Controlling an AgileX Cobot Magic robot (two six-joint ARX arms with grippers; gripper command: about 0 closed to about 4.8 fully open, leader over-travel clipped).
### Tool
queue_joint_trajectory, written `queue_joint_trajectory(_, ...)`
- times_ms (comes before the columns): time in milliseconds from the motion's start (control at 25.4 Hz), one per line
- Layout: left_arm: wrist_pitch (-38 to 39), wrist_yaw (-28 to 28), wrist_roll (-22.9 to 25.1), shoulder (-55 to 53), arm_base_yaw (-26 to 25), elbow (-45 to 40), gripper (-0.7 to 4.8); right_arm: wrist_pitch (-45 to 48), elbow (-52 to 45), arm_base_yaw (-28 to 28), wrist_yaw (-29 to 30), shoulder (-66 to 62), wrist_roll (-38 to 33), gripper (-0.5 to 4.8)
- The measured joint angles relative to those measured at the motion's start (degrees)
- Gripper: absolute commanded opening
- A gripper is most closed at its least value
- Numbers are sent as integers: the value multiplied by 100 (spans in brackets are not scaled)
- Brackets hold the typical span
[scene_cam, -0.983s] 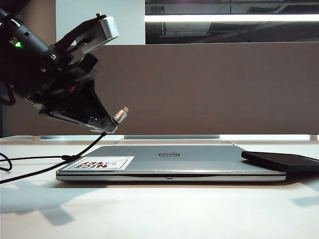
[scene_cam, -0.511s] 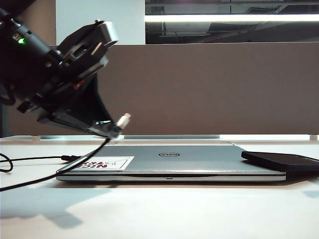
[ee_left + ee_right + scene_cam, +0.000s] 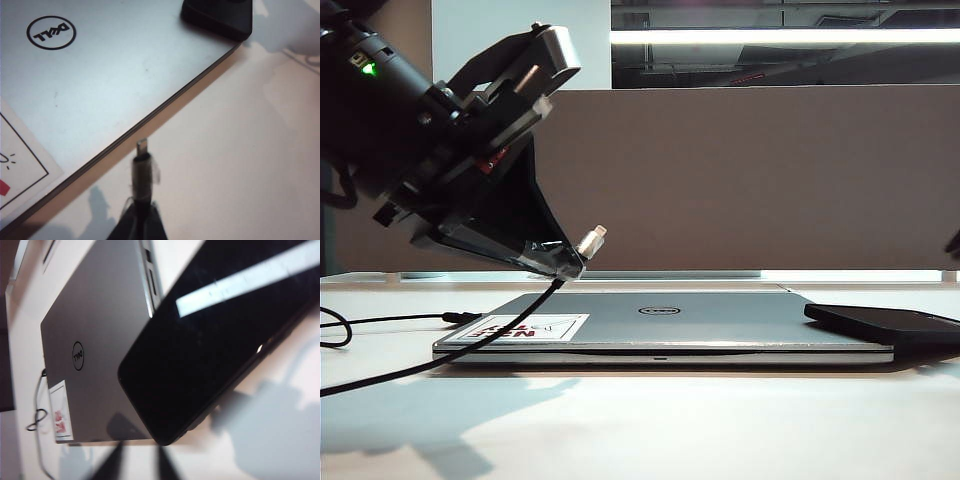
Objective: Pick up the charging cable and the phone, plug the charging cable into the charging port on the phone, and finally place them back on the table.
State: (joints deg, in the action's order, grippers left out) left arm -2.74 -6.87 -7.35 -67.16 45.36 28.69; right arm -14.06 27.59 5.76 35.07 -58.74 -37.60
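Observation:
My left gripper (image 3: pixel 565 262) hangs above the laptop's left end, shut on the charging cable just behind its silver plug (image 3: pixel 592 239), which sticks out up and to the right. The black cord (image 3: pixel 440 362) trails down to the table at the left. In the left wrist view the plug (image 3: pixel 142 167) juts from the left gripper (image 3: pixel 141 220) over the table beside the laptop edge. The phone (image 3: pixel 885 323) lies flat, partly on the laptop's right end. In the right wrist view my right gripper (image 3: pixel 138 462) is open, its fingers apart just short of the phone's (image 3: pixel 215 345) near corner. The charging port is not visible.
A closed silver Dell laptop (image 3: pixel 660 325) with a sticker lies on the white table (image 3: pixel 640 420). A brown-grey divider panel (image 3: pixel 750 180) closes off the back. Cable loops (image 3: pixel 36 420) lie beyond the laptop's sticker end. A dark sliver of the right arm (image 3: pixel 954 243) shows at the edge.
My left gripper has carried the plug to the right over the laptop. A dark tip of the right arm has come into the exterior view at the right edge.

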Motion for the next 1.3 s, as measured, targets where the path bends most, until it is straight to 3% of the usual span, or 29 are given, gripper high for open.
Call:
queue_joint_trajectory(118, 0, 0, 0, 0, 0, 0, -8, 140, 2, -2, 190, -326, -365, 226)
queue_joint_trajectory(157, 0, 0, 0, 0, 0, 0, -8, 162, 2, -2, 205, -389, -413, 247)
queue_joint_trajectory(197, 0, 0, 2, 0, 0, 0, -8, 184, 2, -2, 208, -435, -424, 314)
queue_joint_trajectory(236, -2, 0, 0, 0, 0, 0, -8, 297, 7, -2, 203, -496, -442, 331)
queue_joint_trajectory(786, -280, 0, 2, 0, 0, 0, -8, 498, 13, -225, -776, -693, 7, 328)
queue_joint_trajectory(1298, -282, 0, 2, 0, 0, 0, -8, 1027, 15, -487, -811, -1504, 59, 328)
